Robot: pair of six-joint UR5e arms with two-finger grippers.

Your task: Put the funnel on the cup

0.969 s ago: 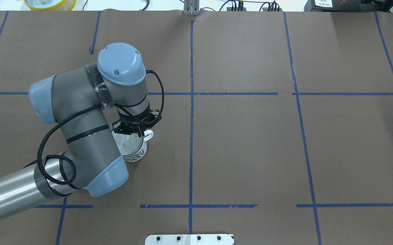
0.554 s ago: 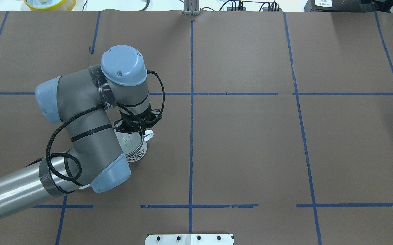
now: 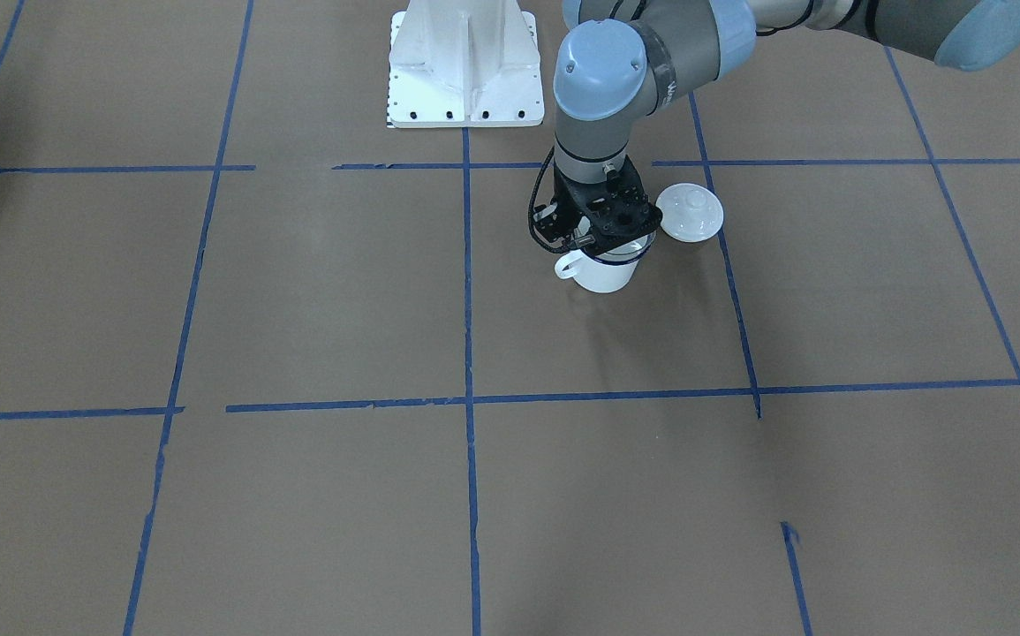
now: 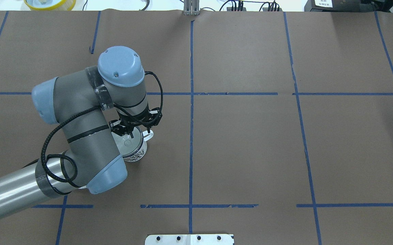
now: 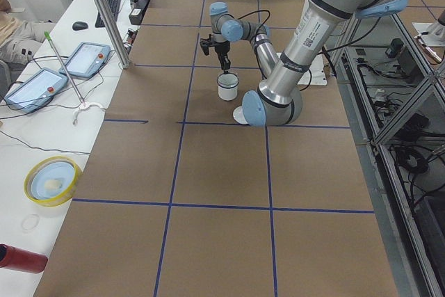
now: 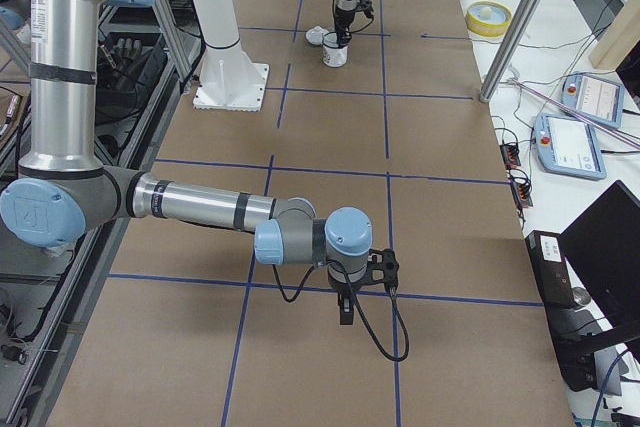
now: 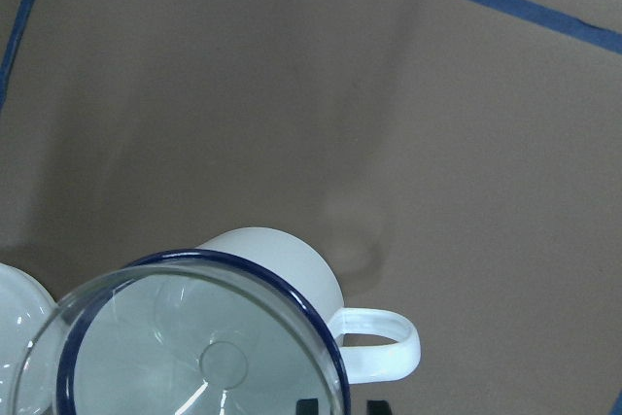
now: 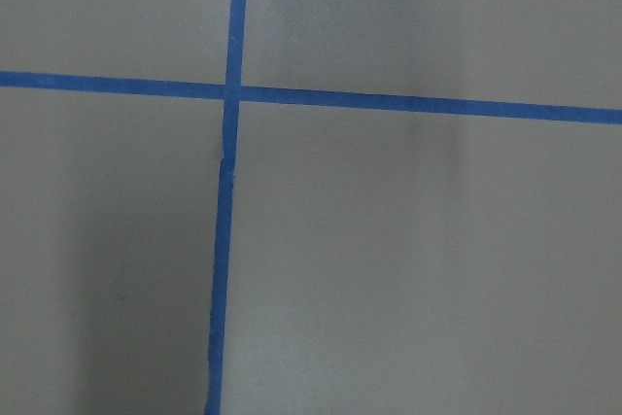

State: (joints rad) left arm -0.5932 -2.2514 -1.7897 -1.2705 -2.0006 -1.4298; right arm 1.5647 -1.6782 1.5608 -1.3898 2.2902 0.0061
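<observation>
The white mug (image 4: pixel 138 153) with a dark blue rim stands upright on the brown table, left of centre. It also shows in the front view (image 3: pixel 602 274) and the left wrist view (image 7: pixel 277 255). The clear funnel (image 7: pixel 194 347) sits in the mug's mouth, cone up; from overhead it shows as a pale disc (image 4: pixel 127 143). My left gripper (image 4: pixel 129 132) hangs just above the mug's rim on the handle side. Its fingertips (image 7: pixel 307 405) stand slightly apart, holding nothing. My right gripper (image 6: pixel 345 312) hangs low over bare table far from the mug; whether it is open or shut cannot be told.
A round white knobbed lid (image 3: pixel 689 212) lies on the table right beside the mug. The white robot base plate (image 3: pixel 465 62) stands at the near table edge. A yellow bowl (image 4: pixel 50 3) sits beyond the far table edge. Blue tape lines cross the brown paper.
My left wrist has barely moved and still hangs over the mug. The funnel has stayed in the mug's mouth. The mug has not moved.
</observation>
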